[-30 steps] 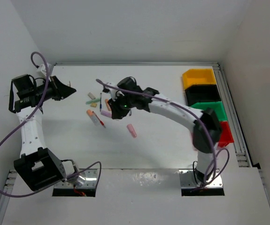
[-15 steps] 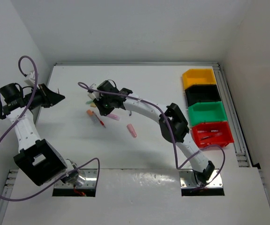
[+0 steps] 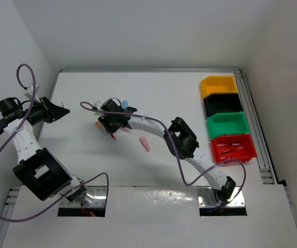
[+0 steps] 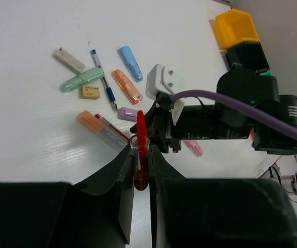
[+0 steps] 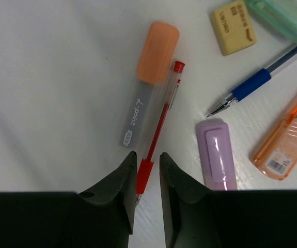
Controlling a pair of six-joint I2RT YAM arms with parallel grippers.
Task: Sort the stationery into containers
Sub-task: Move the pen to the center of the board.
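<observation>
The stationery lies in a loose cluster left of the table's middle. My right gripper [image 5: 147,165] is low over it, open a little. Its jaws straddle the grip of a red pen [image 5: 161,121] that lies flat on the table; the left finger touches it and a gap shows on the right. My left gripper [image 4: 140,155] hovers at the far left, shut on a clear red pen cap [image 4: 141,139]. The containers stand in a column at the right: yellow [image 3: 219,86], black [image 3: 223,105], green [image 3: 227,125] and red [image 3: 233,147].
Round the red pen lie an orange-capped grey case [image 5: 148,82], a lilac marker [image 5: 216,153], a blue pen [image 5: 251,88], an orange marker [image 5: 287,137], a yellow eraser [image 5: 233,20] and a green marker [image 5: 285,15]. A pink marker [image 3: 145,144] lies apart, nearer the bases.
My right arm has stretched further left and come down over the red pen. My left arm has drawn back a little to the left, still holding the cap.
</observation>
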